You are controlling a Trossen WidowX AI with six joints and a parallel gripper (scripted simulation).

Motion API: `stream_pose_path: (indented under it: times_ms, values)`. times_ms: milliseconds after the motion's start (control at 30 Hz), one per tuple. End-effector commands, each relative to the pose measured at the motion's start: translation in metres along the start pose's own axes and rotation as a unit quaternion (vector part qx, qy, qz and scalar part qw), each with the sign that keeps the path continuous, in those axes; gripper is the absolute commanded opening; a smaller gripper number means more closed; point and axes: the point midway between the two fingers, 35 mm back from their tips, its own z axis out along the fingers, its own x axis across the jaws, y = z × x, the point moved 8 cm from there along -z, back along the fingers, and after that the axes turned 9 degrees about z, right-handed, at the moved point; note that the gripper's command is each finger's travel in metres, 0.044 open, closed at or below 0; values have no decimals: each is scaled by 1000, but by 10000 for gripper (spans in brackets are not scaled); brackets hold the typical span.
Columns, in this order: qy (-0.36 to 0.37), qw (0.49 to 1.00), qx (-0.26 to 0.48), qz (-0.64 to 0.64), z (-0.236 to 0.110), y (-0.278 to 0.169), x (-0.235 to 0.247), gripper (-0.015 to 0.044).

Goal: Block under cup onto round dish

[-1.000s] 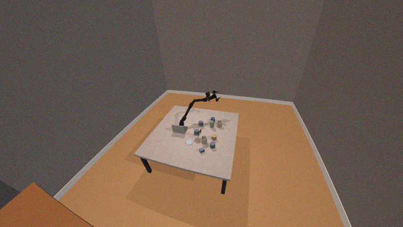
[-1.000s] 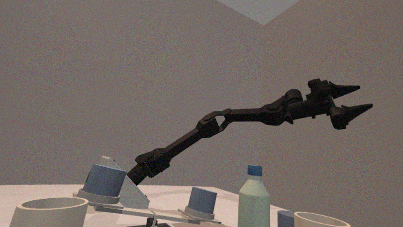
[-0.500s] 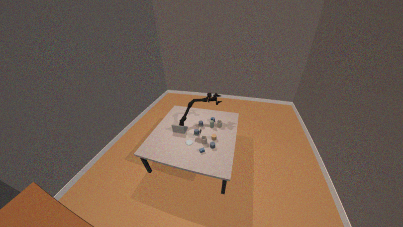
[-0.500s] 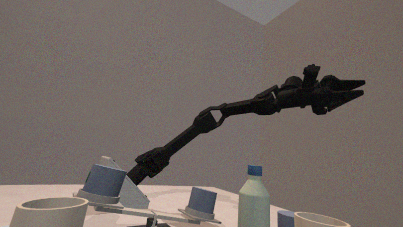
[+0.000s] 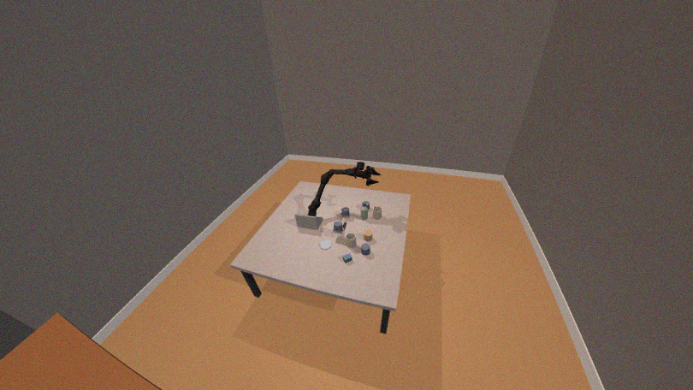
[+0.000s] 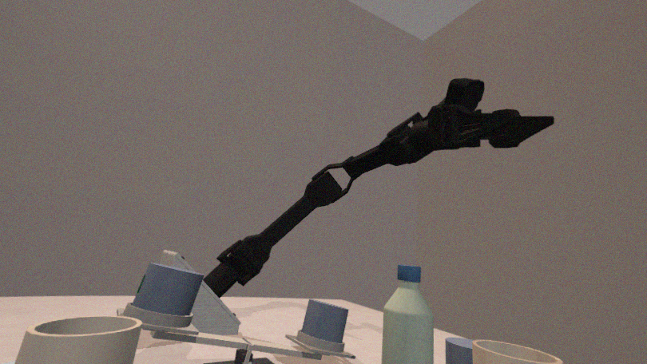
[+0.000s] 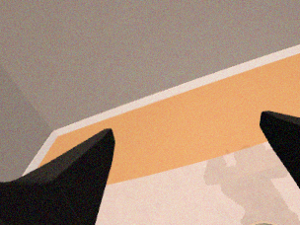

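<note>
Two blue cups (image 6: 167, 289) (image 6: 324, 321) sit upside down on the pans of the balance (image 6: 246, 346). The far-right pan hangs lower, so you can judge the block to be under that cup, out of sight. Your gripper (image 6: 520, 126) hangs high above the table (image 5: 291, 257) with its jaws spread wide and holding nothing. Expect a light, rigid, smooth-walled cup: take it across its tapered sides near mid-height and lift straight up. The round dish (image 5: 325, 245) lies near the balance.
</note>
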Motion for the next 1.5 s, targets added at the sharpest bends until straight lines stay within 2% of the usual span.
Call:
stream_pose_path:
  times_ms: [0,433,600,800,967,1167,1467]
  values:
    - [-48,998,19,-45,-6,11,-31,440]
    - [-192,962,116,-157,-56,48,-140,440]
    - [-229,941,169,-181,-88,56,-180,440]
    - [-254,914,252,-192,-145,58,-233,440]
    - [-242,901,310,-182,-197,49,-265,440]
    - [-193,903,350,-157,-258,27,-289,440]
    - [-90,936,317,-122,-328,-15,-296,440]
